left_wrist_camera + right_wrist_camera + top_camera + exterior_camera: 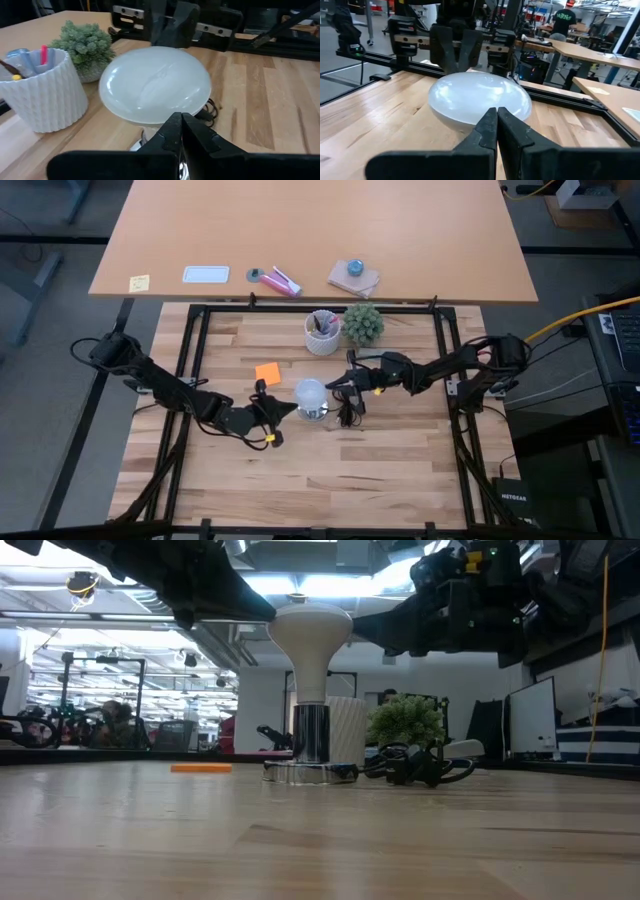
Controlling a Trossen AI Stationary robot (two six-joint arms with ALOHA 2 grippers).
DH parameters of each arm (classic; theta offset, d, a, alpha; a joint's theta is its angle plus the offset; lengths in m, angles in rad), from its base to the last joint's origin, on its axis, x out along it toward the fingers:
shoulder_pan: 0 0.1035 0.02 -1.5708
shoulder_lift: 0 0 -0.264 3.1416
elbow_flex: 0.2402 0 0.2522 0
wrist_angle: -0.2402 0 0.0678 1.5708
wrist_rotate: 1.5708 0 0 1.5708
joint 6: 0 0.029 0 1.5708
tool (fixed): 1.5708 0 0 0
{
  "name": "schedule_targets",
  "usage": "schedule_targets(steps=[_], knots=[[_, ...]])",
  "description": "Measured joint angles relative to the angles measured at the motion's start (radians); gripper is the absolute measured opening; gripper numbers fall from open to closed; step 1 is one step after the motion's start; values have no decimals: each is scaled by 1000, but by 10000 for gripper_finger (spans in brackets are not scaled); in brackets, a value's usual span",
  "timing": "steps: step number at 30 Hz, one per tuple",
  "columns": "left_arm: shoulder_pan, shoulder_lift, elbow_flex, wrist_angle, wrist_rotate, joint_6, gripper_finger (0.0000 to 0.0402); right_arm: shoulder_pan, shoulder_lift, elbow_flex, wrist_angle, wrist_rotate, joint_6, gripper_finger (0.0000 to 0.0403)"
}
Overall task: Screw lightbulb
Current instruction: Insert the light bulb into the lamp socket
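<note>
The frosted white lightbulb (311, 393) stands upright, its base in the shiny metal socket (311, 735), whose disc (310, 773) rests on the table. My left gripper (288, 409) is shut and sits close to the dome's left side, also seen in the low view (262, 608). My right gripper (336, 388) is shut and sits close to the dome's right side, also seen in the low view (362, 628). Each wrist view shows the dome (155, 85) (479, 97) just beyond the shut fingertips (181, 118) (496, 111). My left gripper's shut fingertips come level from the table's left, at the height of the dome's rim (150, 117); I cannot tell whether they touch it. My right gripper's shut fingertips come level from the table's right to the dome's rim (470, 122); I cannot tell whether they touch it.
A white ribbed cup with pens (322, 332) and a small green plant (363, 323) stand just beyond the bulb. An orange note (268, 373) lies to its far left. The socket's black cord (350, 413) coils at its right. A second table (310, 230) stands beyond.
</note>
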Motion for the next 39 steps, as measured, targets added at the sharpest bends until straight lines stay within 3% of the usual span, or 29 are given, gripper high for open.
schedule_targets(steps=[9, 16, 32, 39], knots=[[0, 0, -1, 0, -33, 6, 5, 2, -26, -1, -65, -29, 0, 12], [10, 0, 0, 10, -91, 5, 5, 10, -17, 0, -97, -129, 0, 12], [35, 1, 1, -11, -88, 4, 5, 10, -22, -1, -95, -107, 0, 12], [11, -16, 1, -15, -150, 60, 5, 10, -126, -1, -236, -113, -14, 12]])
